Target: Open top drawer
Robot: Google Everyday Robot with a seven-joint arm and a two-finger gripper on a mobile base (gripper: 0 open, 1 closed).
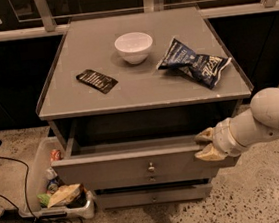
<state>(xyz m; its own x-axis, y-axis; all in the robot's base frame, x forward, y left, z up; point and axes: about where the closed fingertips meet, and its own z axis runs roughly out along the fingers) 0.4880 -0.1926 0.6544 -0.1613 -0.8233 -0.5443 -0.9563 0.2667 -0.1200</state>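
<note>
Against tool, top drawer front.

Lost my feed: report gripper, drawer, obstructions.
Gripper at top drawer right front edge. Drawer partway out. Floor bin beside it at left, not in its path.

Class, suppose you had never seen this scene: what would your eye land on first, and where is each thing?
The pale arm reaches in from the right, its gripper at the right end of the top drawer, which stands partly open. Next, on top of the cabinet, a white bowl sits in the middle and a crumpled blue chip bag lies to its right.
</note>
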